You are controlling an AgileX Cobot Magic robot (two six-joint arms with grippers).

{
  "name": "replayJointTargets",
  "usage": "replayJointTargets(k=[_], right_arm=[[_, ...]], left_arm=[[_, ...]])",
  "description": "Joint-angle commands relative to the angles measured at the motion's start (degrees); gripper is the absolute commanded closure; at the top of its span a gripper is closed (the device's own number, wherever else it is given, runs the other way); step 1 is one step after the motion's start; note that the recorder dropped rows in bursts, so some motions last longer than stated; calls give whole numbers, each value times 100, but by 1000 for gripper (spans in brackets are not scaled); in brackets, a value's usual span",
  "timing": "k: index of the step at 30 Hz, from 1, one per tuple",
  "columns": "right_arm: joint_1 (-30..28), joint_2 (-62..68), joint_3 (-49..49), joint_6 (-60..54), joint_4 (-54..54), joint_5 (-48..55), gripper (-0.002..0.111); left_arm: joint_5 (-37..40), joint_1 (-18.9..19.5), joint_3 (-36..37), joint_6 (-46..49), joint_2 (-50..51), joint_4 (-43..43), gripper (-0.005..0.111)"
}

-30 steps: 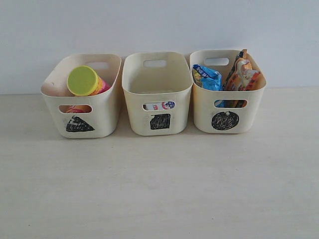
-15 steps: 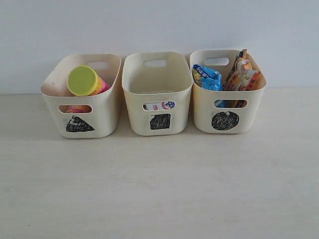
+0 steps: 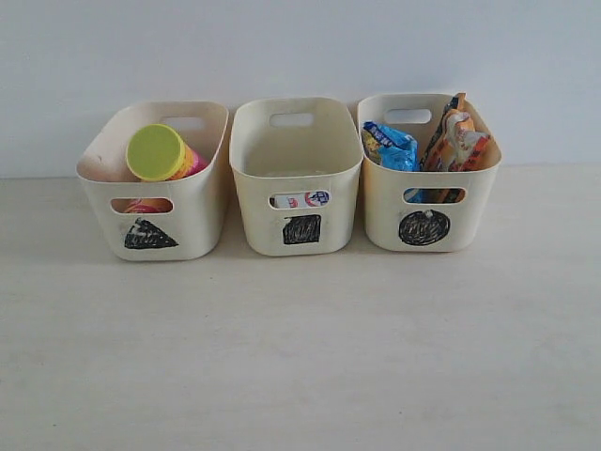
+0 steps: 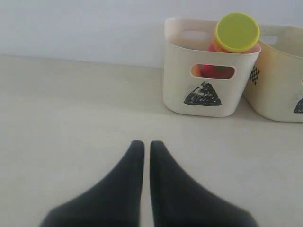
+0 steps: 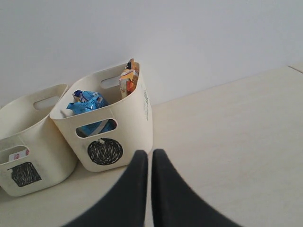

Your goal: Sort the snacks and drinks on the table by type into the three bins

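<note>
Along the back of the table [image 3: 300, 357], seen from the exterior camera, three cream bins stand in a row before a pale wall [image 3: 300, 47]. On the left, the triangle bin [image 3: 192, 225] holds a pink tube [image 3: 160, 153] leaning with its yellow-green lid facing out. A red-orange item [image 3: 143, 205] shows through the front cutout; whether it is a second tube cannot be told. The square bin [image 3: 263, 230] sits in the middle, with a white-and-blue carton [image 3: 302, 199] visible low down through its cutout. On the right, the circle bin [image 3: 380, 221] holds a blue bag [image 3: 392, 146] and an orange bag [image 3: 460, 141] standing on edge. Neither arm appears in this view.

From the left wrist camera, the left gripper [image 4: 142, 146] hangs over bare table, its two dark fingers drawn together to a thin slit, holding nothing. The triangle bin stands well apart ahead of it, the tube's lid poking above the rim, with the square bin just beside it.

From the right wrist camera, the right gripper [image 5: 145, 156] is likewise pinched narrow and empty. Its tips are well clear of the circle bin. Both bags show inside that bin, and the square bin stands just to its left.
</note>
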Motion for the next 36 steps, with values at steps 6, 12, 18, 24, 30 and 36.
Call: replayJointTargets(k=[6,12,18,24,30,36], right_arm=[[-8,-3,23,-52,-9,-58,108],[-8,-3,23,-52,-9,-58,108],[-8,-3,23,-52,-9,-58,108],[-8,-84,23,-52,-9,-58,108],[-173,-476,23,-52,-22,480,108],[-444,-1171,23,-860,-158,1686,108]], left_arm=[[4,13,21,29,-23,-65,102],[4,13,21,29,-23,-65,102],[4,13,21,29,-23,-65,102],[4,13,21,29,-23,-65,102],[4,13,21,29,-23,-65,102],[4,13,21,29,-23,-65,102]])
